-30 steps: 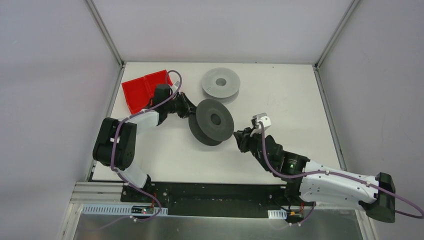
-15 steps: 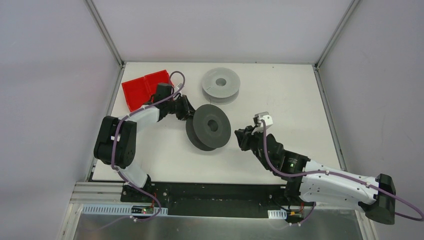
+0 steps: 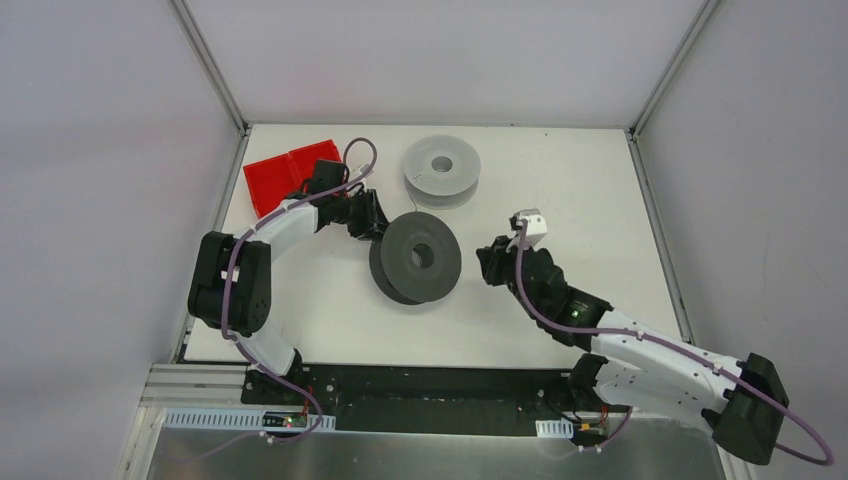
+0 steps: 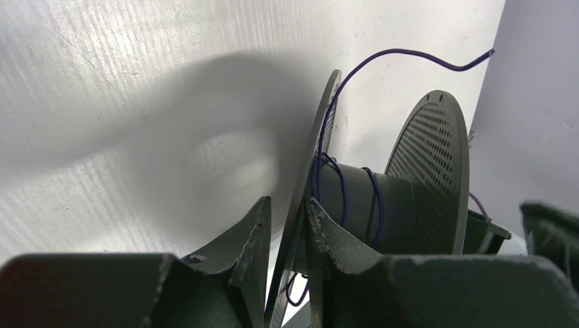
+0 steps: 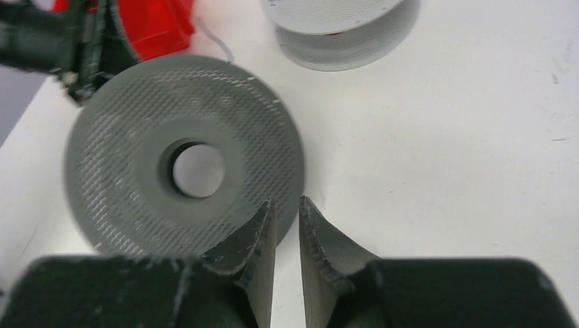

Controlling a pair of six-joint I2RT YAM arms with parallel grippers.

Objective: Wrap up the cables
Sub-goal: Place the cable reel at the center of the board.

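Observation:
The cable (image 4: 396,49) is a thin dark purple wire. A few turns lie round the hub of a dark grey spool (image 3: 415,258), and its free end arches up past the flange. My left gripper (image 3: 373,224) is opening around that spool's thin flange at its upper left edge; the left wrist view shows the flange (image 4: 311,171) between the fingers (image 4: 256,236). My right gripper (image 3: 488,264) hovers just right of the spool, jaws almost together with nothing between them. In the right wrist view it (image 5: 287,212) sits at the lower right rim of the spool (image 5: 184,171).
A light grey spool (image 3: 441,170) lies flat behind the dark one and also shows in the right wrist view (image 5: 341,27). A red tray (image 3: 285,175) sits at the table's back left corner, just behind my left wrist. White walls enclose the table.
The left gripper has drawn the dark spool a little to the left and toward the front. The right gripper has backed slightly right and toward the back, away from the spool's rim.

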